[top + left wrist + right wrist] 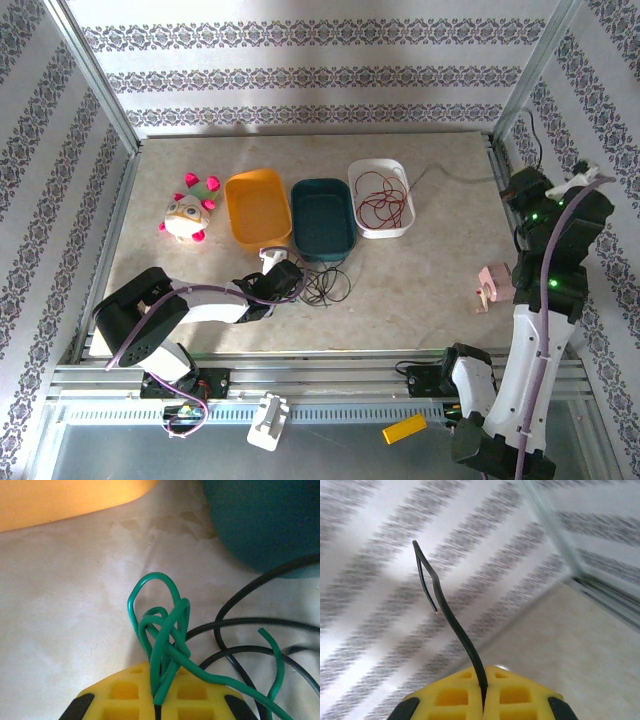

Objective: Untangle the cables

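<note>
Left tool (pixel 157 692) tight on green cable loops (pixel 167 640) amid black cables (pixel 250 620); right tool (pixel 484 696) tight on 1 black strand (pixel 455 625).

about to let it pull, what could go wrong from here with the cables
The left gripper is shut on several green cable loops at once, so pulling may tighten the knot. The black cable crosses the green one and may drag along, snagging the teal tray.

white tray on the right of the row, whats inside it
Loose loops of red cable lie inside the white tray, its pale floor showing between them. Only the floor right under the strands is covered; whether they are knotted is too fine to tell.
</note>
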{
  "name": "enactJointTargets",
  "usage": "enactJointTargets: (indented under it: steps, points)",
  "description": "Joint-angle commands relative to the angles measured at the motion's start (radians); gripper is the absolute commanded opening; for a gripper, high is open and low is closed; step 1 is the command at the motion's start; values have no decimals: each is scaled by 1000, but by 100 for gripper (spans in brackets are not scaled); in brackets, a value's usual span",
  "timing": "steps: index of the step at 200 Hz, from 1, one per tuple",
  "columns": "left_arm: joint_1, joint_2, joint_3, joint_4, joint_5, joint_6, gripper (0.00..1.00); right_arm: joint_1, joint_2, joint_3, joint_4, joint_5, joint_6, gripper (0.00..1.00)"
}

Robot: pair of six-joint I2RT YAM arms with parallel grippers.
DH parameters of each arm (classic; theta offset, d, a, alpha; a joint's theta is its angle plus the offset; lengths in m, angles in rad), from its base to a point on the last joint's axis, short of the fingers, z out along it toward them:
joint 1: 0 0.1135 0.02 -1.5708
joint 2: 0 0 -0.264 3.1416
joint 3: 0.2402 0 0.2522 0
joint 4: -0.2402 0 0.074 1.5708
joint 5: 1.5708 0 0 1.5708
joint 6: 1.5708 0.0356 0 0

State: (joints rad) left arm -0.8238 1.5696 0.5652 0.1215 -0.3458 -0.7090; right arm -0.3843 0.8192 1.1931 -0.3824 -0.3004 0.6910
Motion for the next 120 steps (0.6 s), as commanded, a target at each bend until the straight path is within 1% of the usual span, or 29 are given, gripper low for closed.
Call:
enactJointTargets:
  steps: [1, 13, 22, 46, 65, 97, 120]
  points:
    - [29, 90, -53, -232, -81, 22, 0, 4, 33, 51, 239, -237, 82, 0]
    - [29, 93, -50, -228, -77, 28, 0, 32, 48, 48, 307, -292, 123, 0]
    - [29, 95, -50, -225, -73, 32, 0, 65, 51, 45, 324, -300, 119, 0]
    - [29, 90, -49, -218, -63, 41, 0, 208, 49, 45, 264, -234, 30, 0]
    - [29, 87, -45, -211, -55, 47, 0, 286, 58, 18, 259, -187, 15, 0]
    - [29, 83, -38, -206, -51, 43, 0, 386, 102, -32, 312, -128, 15, 0]
    - [29, 70, -41, -208, -56, 33, 0, 494, 161, -43, 366, -96, 19, 0]
